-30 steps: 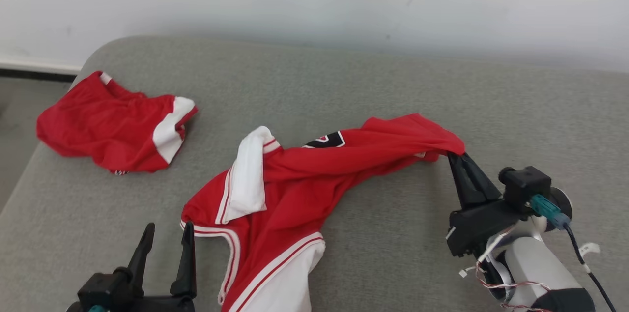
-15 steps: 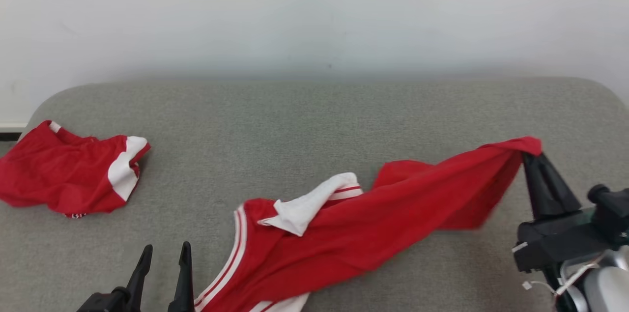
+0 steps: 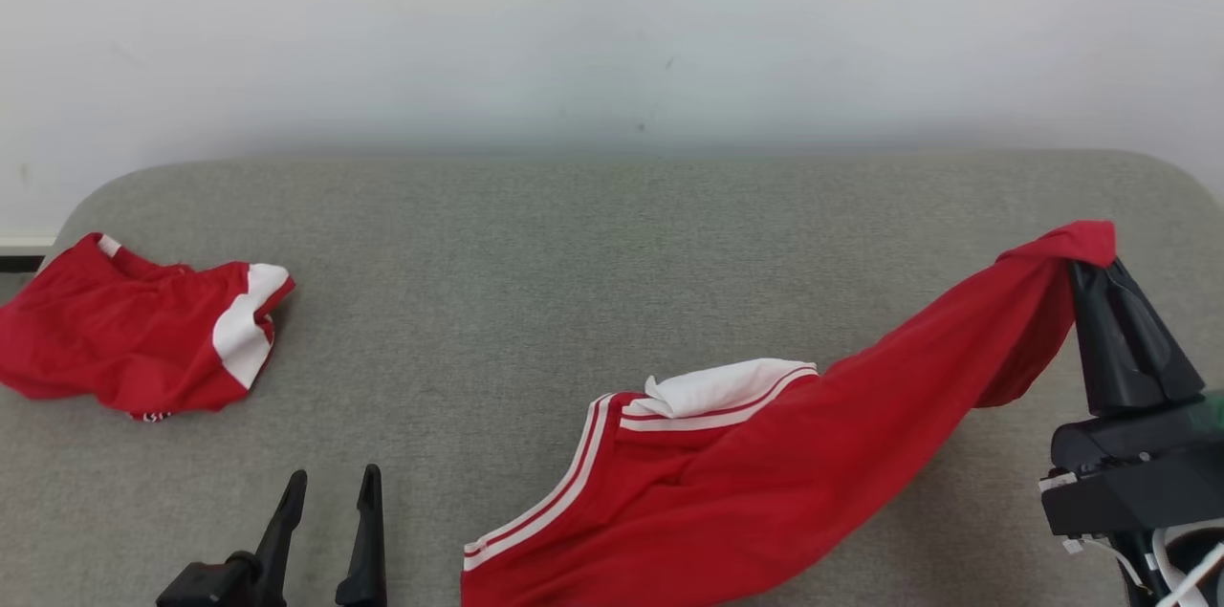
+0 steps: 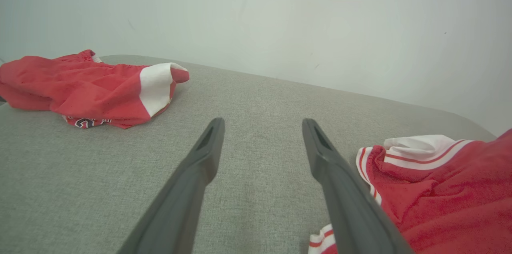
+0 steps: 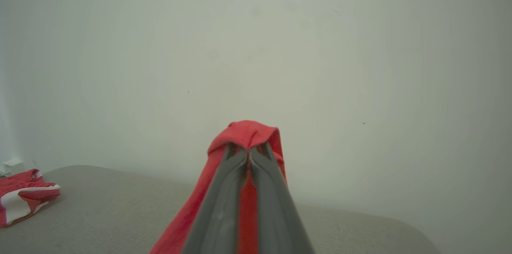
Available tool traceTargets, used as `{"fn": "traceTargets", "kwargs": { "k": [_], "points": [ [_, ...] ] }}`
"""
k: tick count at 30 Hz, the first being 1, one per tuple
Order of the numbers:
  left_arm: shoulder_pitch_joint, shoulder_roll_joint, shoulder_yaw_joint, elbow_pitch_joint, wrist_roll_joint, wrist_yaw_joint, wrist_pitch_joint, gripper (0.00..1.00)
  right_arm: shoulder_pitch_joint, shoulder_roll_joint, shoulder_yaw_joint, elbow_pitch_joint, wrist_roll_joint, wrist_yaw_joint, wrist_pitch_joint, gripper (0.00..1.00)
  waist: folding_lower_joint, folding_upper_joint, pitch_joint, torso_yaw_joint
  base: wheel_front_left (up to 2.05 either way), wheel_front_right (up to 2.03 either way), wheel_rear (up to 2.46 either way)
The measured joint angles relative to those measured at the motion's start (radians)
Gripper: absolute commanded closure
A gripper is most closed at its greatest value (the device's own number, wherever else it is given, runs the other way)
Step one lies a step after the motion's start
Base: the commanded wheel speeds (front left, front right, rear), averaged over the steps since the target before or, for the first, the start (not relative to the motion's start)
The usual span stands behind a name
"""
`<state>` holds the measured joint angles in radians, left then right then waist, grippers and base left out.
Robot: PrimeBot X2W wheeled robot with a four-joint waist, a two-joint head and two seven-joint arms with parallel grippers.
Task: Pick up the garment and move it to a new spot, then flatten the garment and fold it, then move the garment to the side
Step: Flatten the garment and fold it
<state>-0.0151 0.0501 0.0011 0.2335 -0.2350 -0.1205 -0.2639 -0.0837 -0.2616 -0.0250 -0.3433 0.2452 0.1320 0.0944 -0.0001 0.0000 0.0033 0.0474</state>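
Right gripper (image 3: 1093, 265) clamped on one end of the red garment (image 3: 765, 483), raised off the grey cushion (image 3: 574, 244); left gripper (image 3: 330, 485) spread wide, empty.
The right wrist view shows red cloth nipped between the closed fingers, which the head view hides under the drape. The pinched end is higher and further right than half a second ago. The long axis slopes from those jaws down to the striped hem just beside the left gripper. A second red garment (image 3: 143, 339) lies well apart.
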Motion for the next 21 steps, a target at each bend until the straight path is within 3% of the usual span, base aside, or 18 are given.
{"fn": "traceTargets", "kwargs": {
  "k": [10,17,21],
  "points": [
    [-0.012,0.001,-0.021,0.002,-0.009,0.006,0.0,0.0,-0.169,-0.015,0.07,0.152,-0.007,0.0,-0.016,1.0,0.0,0.0,0.022,0.058,0.0,0.0,0.0],
    [-0.063,0.0,-0.057,0.007,-0.021,0.006,0.0,0.0,-0.426,-0.044,0.172,0.43,-0.01,0.0,-0.053,1.0,0.0001,0.0001,0.061,0.114,0.0,0.0,0.0],
    [-0.097,0.0,-0.084,0.014,-0.044,0.006,0.0,0.0,-0.614,-0.04,0.259,0.677,-0.015,0.0,-0.101,1.0,0.0002,0.0001,0.095,0.164,0.0,0.0,0.0]
  ]
}}
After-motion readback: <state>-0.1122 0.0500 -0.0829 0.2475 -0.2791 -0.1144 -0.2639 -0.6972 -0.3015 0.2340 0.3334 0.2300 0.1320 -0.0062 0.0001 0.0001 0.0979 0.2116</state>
